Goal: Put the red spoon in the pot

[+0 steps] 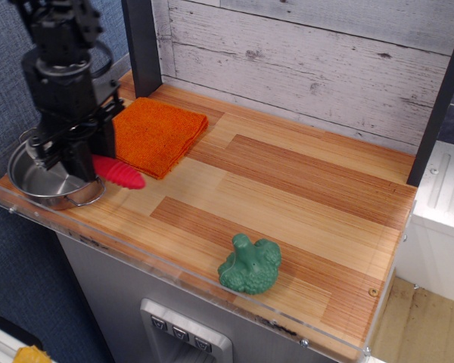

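The pot (pixel 32 187) is a small steel pot with loop handles at the front left corner of the wooden counter. My black gripper (pixel 69 159) hangs over the pot's right side, shut on the red spoon (pixel 119 173). The ribbed red handle sticks out to the right over the pot's rim and handle. The spoon's silver bowl shows at the gripper's left, over the pot.
A folded orange cloth (pixel 154 132) lies just right of the gripper, near the back wall. A green broccoli toy (pixel 249 265) sits near the front edge. A clear acrylic rim (pixel 136 253) borders the counter's front and left sides. A dark post (pixel 140 41) stands behind.
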